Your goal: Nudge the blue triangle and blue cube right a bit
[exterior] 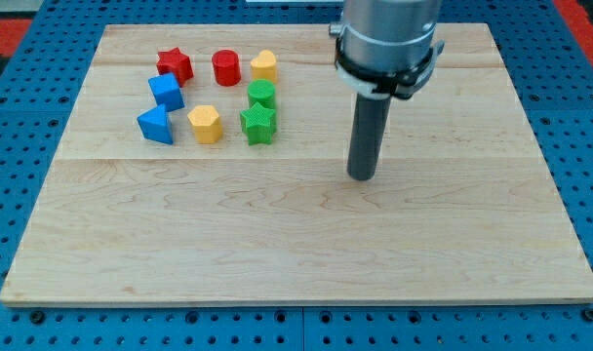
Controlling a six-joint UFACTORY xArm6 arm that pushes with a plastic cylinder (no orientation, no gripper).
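The blue triangle (155, 125) lies at the left of the wooden board (296, 234). The blue cube (166, 92) sits just above it, toward the view's top. My tip (362, 177) is at the end of the dark rod, near the board's middle right. It stands well to the right of both blue blocks and touches no block.
A red star (176, 65), a red cylinder (226, 67) and a yellow block (264, 65) line the top row. A yellow hexagon-like block (206, 124) sits right of the blue triangle. A green block (262, 95) and a green star (258, 124) stand further right.
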